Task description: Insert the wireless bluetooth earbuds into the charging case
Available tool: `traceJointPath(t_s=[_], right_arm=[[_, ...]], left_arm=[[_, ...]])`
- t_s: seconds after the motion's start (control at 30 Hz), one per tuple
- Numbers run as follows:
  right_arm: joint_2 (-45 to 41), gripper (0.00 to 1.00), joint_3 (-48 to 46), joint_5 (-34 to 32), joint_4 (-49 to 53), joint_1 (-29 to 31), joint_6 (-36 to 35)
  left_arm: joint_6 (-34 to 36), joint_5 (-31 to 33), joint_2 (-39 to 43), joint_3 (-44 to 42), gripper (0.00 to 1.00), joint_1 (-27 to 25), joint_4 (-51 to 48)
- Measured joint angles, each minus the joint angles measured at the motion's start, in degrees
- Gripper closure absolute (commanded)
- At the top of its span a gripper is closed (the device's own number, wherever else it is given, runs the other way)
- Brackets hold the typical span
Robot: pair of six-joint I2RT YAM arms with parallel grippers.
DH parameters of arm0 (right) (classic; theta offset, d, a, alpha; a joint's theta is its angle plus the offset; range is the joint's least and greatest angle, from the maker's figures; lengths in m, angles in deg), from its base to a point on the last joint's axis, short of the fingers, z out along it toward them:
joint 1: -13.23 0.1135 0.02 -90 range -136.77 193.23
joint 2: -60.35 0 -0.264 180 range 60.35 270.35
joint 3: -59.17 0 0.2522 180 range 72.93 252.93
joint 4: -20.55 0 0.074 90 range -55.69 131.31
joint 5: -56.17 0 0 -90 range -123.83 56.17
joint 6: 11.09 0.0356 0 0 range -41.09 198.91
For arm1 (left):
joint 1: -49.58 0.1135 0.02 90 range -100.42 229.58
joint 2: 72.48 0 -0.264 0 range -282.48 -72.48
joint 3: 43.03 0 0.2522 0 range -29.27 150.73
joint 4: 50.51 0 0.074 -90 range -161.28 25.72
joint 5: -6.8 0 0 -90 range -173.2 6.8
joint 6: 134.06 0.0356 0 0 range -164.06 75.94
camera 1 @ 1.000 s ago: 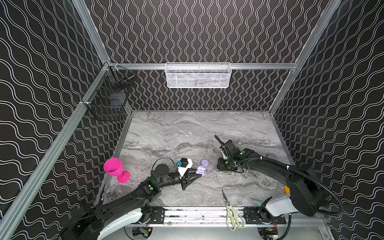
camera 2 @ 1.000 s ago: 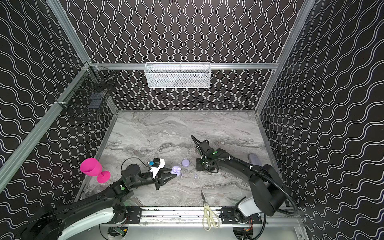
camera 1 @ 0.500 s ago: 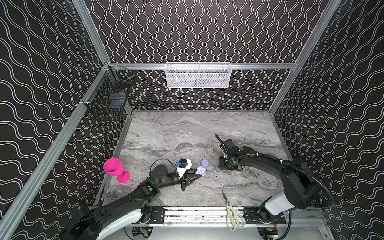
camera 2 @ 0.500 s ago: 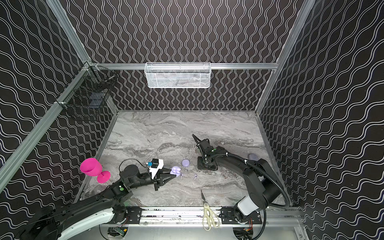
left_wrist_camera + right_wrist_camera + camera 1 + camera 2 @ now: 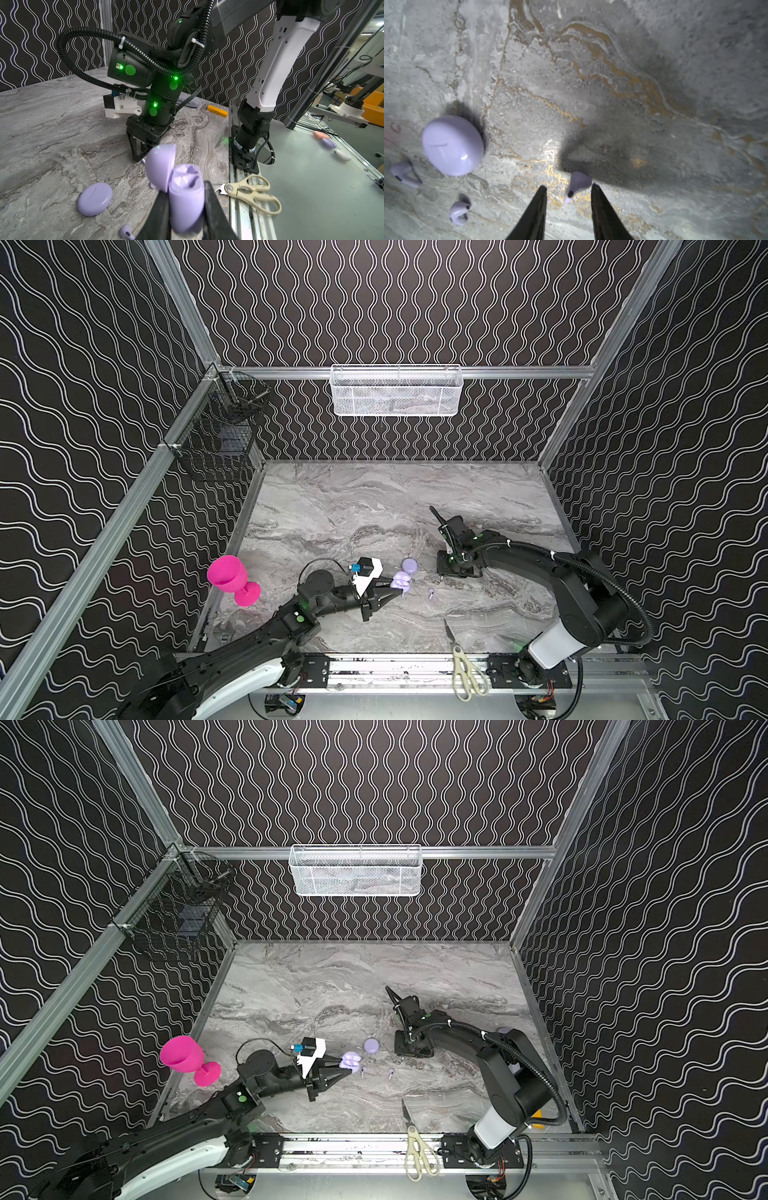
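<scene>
Earbud [image 5: 579, 182] between parted right claw [image 5: 568, 185] tips, stem along them, toward wrist

From the left wrist, I can't see the right gripper [image 5: 142, 154] tips behind the charging case [image 5: 186, 199] lid. Beside that case, the edge crops one earbud [image 5: 125, 231].

A glossy lavender plastic charging case [image 5: 185, 207] sits upright with its rounded lid hinged open, clamped in the left pincer [image 5: 184, 188]. A closed round lavender case [image 5: 452, 145] lies flat on the grey marbled counter [image 5: 633, 83]. Just beside it lie a tiny lavender short-stemmed earbud [image 5: 403, 174] and a second earbud [image 5: 458, 212]. A third earbud [image 5: 579, 180] lies between the spread fingers of the right pincer [image 5: 568, 186].
</scene>
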Motion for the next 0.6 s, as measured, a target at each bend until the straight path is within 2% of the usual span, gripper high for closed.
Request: traceJointPath(t_s=[0.6], right_arm=[[1.46, 0.65, -0.04, -0.02, -0.07, -0.22, -0.04]], left_arm=[[0.02, 0.28, 0.66, 0.0, 0.85, 0.0, -0.74]])
